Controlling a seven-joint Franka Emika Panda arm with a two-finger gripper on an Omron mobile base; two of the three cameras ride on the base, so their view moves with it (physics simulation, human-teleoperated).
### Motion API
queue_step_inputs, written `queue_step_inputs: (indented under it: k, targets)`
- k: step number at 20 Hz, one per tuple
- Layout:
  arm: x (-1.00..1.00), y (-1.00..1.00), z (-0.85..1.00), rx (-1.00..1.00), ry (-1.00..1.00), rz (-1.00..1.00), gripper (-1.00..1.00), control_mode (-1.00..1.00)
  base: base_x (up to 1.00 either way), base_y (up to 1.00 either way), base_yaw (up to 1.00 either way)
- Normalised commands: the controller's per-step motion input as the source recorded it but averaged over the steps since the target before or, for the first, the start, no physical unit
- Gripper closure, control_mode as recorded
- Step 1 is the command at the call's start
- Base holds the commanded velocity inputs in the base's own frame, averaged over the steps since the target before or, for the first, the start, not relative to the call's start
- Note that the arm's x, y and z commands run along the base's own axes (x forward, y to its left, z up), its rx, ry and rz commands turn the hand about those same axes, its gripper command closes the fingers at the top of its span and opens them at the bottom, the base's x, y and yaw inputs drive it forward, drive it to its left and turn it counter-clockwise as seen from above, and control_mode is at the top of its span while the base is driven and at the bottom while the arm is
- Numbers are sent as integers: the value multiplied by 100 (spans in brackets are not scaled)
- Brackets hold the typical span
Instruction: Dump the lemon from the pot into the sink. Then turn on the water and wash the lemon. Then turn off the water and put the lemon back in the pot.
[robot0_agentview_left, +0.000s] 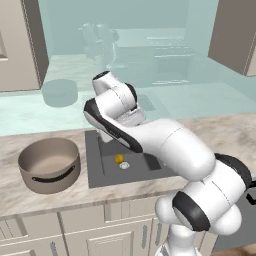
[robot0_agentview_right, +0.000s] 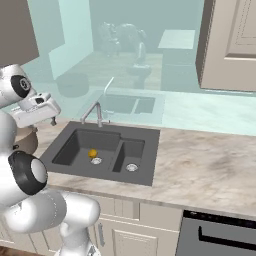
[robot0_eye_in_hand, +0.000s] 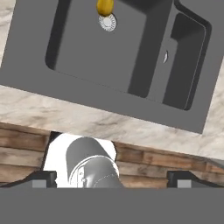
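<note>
Resting beside the drain in the larger basin of the sink (robot0_agentview_right: 70, 134), the lemon (robot0_agentview_right: 92, 153) is judged already dumped from the pot (robot0_agentview_left: 50, 165); the gripper (robot0_eye_in_hand: 112, 178) is spread wide and empty, so the faucet (robot0_agentview_right: 95, 112) is to be reached next.

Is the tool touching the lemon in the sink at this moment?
Apart. In the hand view the open tool sits at the bottom, and bare sink floor and countertop lie between it and the lemon.
</note>
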Motion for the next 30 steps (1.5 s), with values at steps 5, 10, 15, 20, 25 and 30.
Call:
queue_step_inputs:
  k: [5, 10, 15, 20, 25, 30]
  targets:
    - [23, -11, -61, 0, 0, -10, -100, -100, 0, 0, 0]
    - [3, -16, -47, 0, -5, -9, -100, -100, 0, 0, 0]
    - [0, -18, -38, 1, -6, -11, -100, -100, 0, 0, 0]
    - [8, -26, -39, 1, -5, -13, -100, -100, 0, 0, 0]
    - [28, -11, -39, 0, -1, -14, -100, -100, 0, 0, 0]
    - [16, -3, -35, 0, -1, -13, -100, -100, 0, 0, 0]
